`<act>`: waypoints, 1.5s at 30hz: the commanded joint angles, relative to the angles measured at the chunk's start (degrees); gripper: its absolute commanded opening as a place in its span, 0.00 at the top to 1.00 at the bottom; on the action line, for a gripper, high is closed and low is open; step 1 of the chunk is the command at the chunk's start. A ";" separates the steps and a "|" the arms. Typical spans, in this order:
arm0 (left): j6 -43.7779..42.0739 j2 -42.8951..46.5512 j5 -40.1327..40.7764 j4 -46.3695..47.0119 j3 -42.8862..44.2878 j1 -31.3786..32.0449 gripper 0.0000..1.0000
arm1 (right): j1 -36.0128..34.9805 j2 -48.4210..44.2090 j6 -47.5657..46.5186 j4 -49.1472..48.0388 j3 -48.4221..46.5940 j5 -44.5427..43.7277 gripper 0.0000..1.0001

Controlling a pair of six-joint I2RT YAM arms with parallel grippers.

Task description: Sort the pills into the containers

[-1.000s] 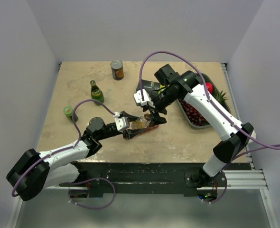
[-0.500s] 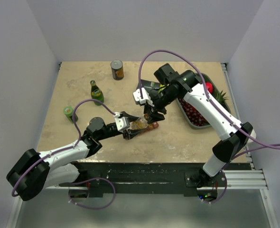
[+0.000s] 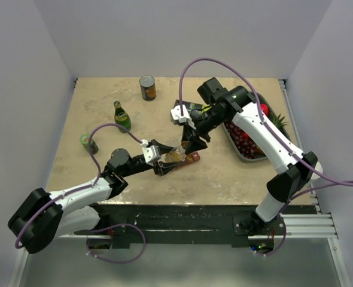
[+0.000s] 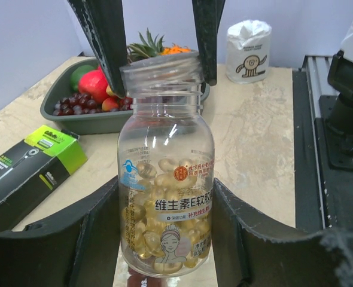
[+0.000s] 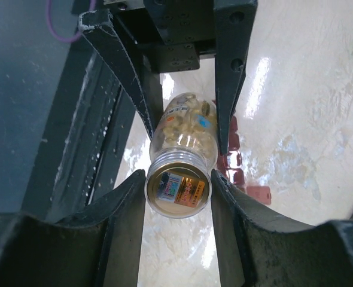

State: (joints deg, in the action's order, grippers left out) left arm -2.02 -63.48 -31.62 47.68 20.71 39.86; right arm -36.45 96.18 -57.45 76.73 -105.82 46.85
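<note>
My left gripper is shut on a clear pill bottle of yellow capsules, capped; the left wrist view shows its label and clear cap. My right gripper is shut on the cap, one finger on each side of it. The right fingers show behind the neck in the left wrist view. The dark red strip of containers lies on the table under the bottle, mostly hidden, and an end shows in the top view.
A grey fruit tray stands at the right. A black-and-green box lies behind the right gripper. A green bottle, a can and a small green jar stand at the left. A white roll shows in the left wrist view.
My right gripper has closed on the bottle's cap. The left gripper has kept its hold on the bottle, barely shifting.
</note>
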 commanded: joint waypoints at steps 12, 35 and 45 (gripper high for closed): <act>9.23 0.99 -0.90 16.21 -2.16 -0.66 1.00 | 2.87 -3.80 5.94 -8.16 5.79 16.52 0.70; 13.62 2.31 -0.90 5.67 4.86 -0.66 1.00 | 1.29 -8.29 14.20 -23.11 14.50 6.32 0.69; 0.72 6.00 9.19 -6.10 7.68 -0.22 1.00 | 1.20 -8.82 51.09 -43.93 28.38 -0.08 0.70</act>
State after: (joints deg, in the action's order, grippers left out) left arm 5.21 -60.55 -29.10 37.98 21.80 38.98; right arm -33.78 87.83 -28.82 45.10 -83.02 53.45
